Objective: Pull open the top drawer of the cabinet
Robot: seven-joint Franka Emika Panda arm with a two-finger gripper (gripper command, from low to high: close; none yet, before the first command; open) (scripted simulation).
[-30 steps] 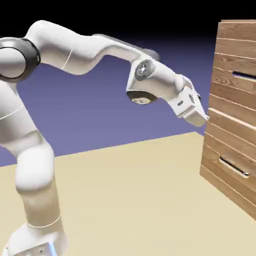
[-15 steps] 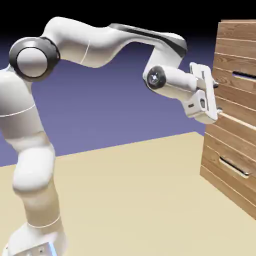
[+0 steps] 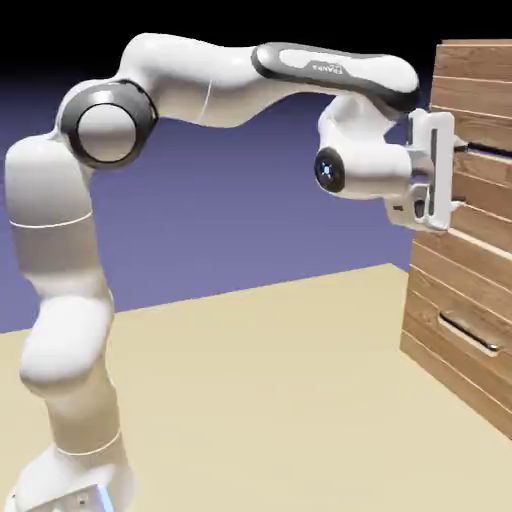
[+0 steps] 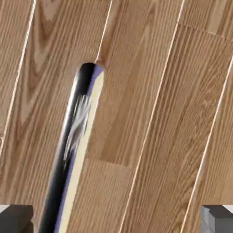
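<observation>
Tool: the two-finger tool is right in front of the cabinet, toward its upper part, with its fingers spread wide apart and clamped on nothing.
Fingertips: in the hand view, the grey fingertips show at the bottom corners, with plank wood and part of a bar between them; in the exterior view, one finger is above the other.
Top bar handle: the dark, shiny top bar handle slants across the hand view, its lower end just beside the left-hand fingertip in that view and well apart from the other; whether they touch cannot be told.
Top drawer: the top drawer is in the upper part of the cabinet, its front looking flush with the planks around it.
Lower bar handle: the lower bar handle is on the cabinet's lower part, well below the tool.
Cabinet planks: brown, with pale seams; the cabinet runs out of the exterior view's right edge.
Arm: the white arm rises on the exterior view's left of the cabinet, arches over and reaches toward it, the hand pointing at the wood.
Bench: the pale yellow bench spreads out in front of the cabinet.
Backdrop: blue-violet behind the cabinet, darkening to black at the top.
</observation>
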